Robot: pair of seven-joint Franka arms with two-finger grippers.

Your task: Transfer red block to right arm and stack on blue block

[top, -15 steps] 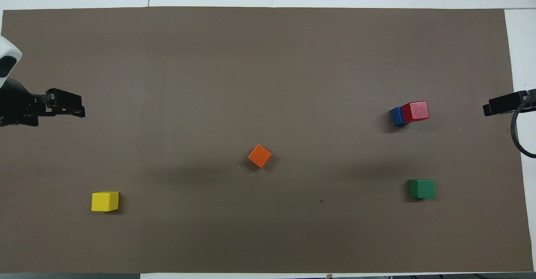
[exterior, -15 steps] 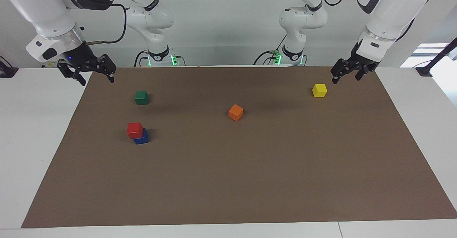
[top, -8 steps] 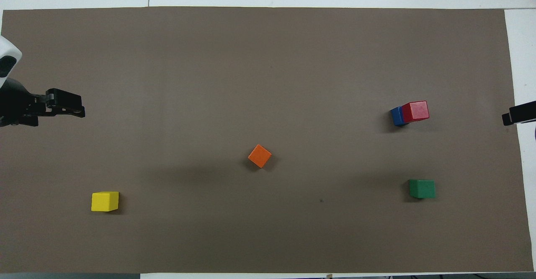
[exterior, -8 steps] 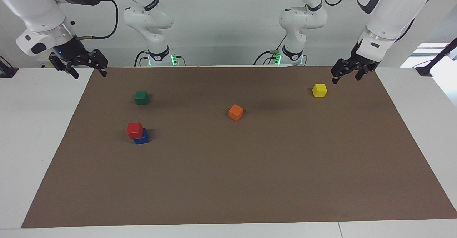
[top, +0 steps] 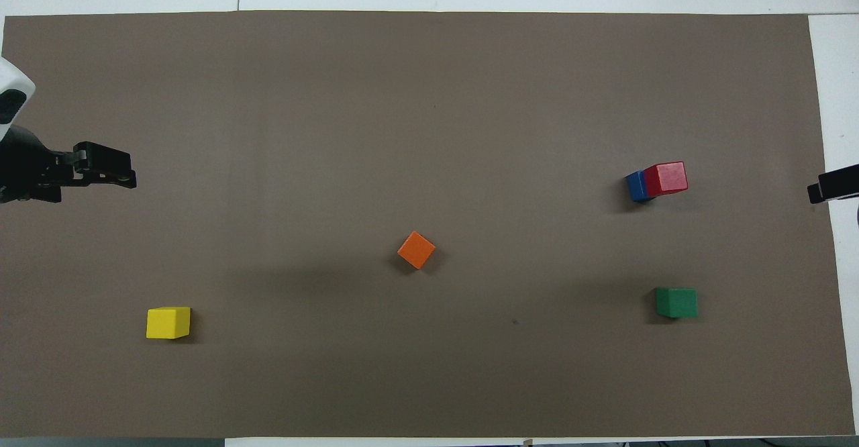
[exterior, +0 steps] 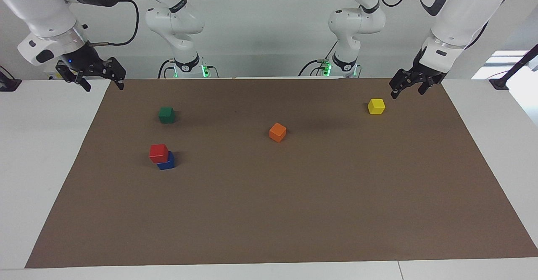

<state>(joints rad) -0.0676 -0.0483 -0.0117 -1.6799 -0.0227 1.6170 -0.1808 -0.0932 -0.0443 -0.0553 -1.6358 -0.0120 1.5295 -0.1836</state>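
Observation:
The red block point(exterior: 158, 152) sits on top of the blue block point(exterior: 168, 163), a little off centre, toward the right arm's end of the brown mat. The stack also shows in the overhead view, red block point(top: 666, 178) on blue block point(top: 635, 186). My right gripper point(exterior: 104, 85) is open and empty, raised over the mat's edge at its own end, well away from the stack; only a fingertip point(top: 832, 184) shows in the overhead view. My left gripper point(exterior: 407, 91) is open and empty, raised over the mat beside the yellow cube and waiting; it also shows from overhead point(top: 114, 168).
A green cube point(exterior: 166, 114) lies nearer to the robots than the stack. An orange cube point(exterior: 277, 132) lies mid-mat. A yellow cube point(exterior: 376, 106) lies toward the left arm's end. The brown mat point(exterior: 294, 212) covers most of the white table.
My right gripper has risen and drawn back from the mat toward its own end of the table, then nearly stopped. The stack and the left arm have not moved.

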